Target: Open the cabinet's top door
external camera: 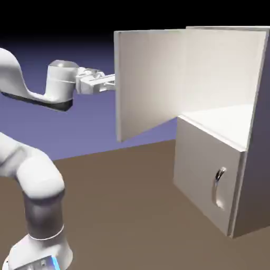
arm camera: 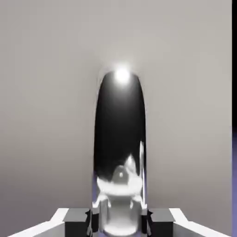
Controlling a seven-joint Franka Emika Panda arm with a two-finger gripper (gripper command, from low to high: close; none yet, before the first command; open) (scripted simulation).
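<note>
The pale grey-white cabinet [external camera: 254, 158] stands at the exterior view's right. Its top door [external camera: 150, 79] is swung wide open and juts out toward the arm, so the upper compartment shows. My gripper [external camera: 112, 82] reaches the door's outer face near its free edge; the handle is hidden behind the panel there. In the hand view the long curved silver handle [arm camera: 119, 139] runs up the middle against the flat door panel [arm camera: 46, 92]. My gripper [arm camera: 119, 222] is shut on it, and its fingertips [arm camera: 76, 220] press in at both sides.
The shorter lower door [external camera: 203, 169] is closed, and its small curved handle [external camera: 219, 187] faces out. The brown table [external camera: 132, 211] spreads between the robot's base and the cabinet. A strip of violet backdrop [arm camera: 234, 185] shows past the door's edge.
</note>
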